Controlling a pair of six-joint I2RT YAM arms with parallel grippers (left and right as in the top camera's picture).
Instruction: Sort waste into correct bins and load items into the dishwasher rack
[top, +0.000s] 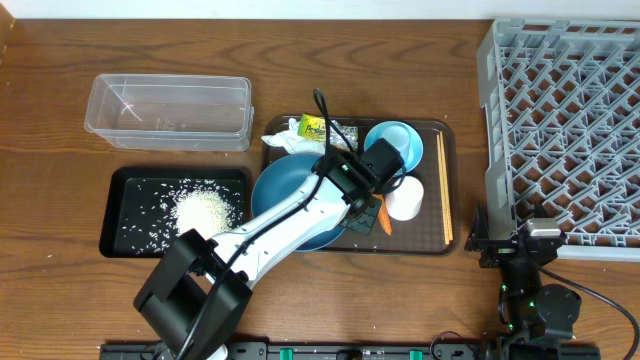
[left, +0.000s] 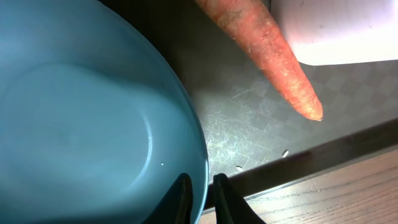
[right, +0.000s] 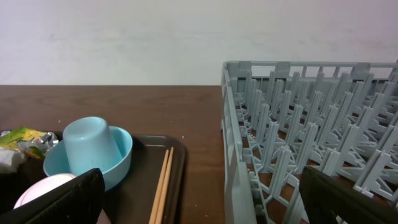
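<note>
My left gripper (left: 202, 180) straddles the rim of the wide blue bowl (left: 81, 118), one finger inside and one outside. Its jaws are barely apart, and a thin slit shows beside the rim. The bowl (top: 290, 195) rests on the brown tray (top: 430, 240). The orange carrot (left: 273, 56) lies beside the white cup (left: 336, 31). A light-blue cup (right: 93, 146) sits upside down, with chopsticks (right: 163, 183) to its right. Rice (top: 205, 210) lies in the black tray (top: 120, 215). The wrapper (top: 315, 127) and tissue (top: 283, 137) are at the tray's back. My right gripper (right: 202, 205) is open and holds nothing.
The clear tub (top: 170, 110) stands at the back left. The grey dishwasher rack (top: 565, 130) fills the right side, its near wall (right: 233, 143) close to my right gripper (top: 520, 240). Bare wood separates the brown tray from the rack.
</note>
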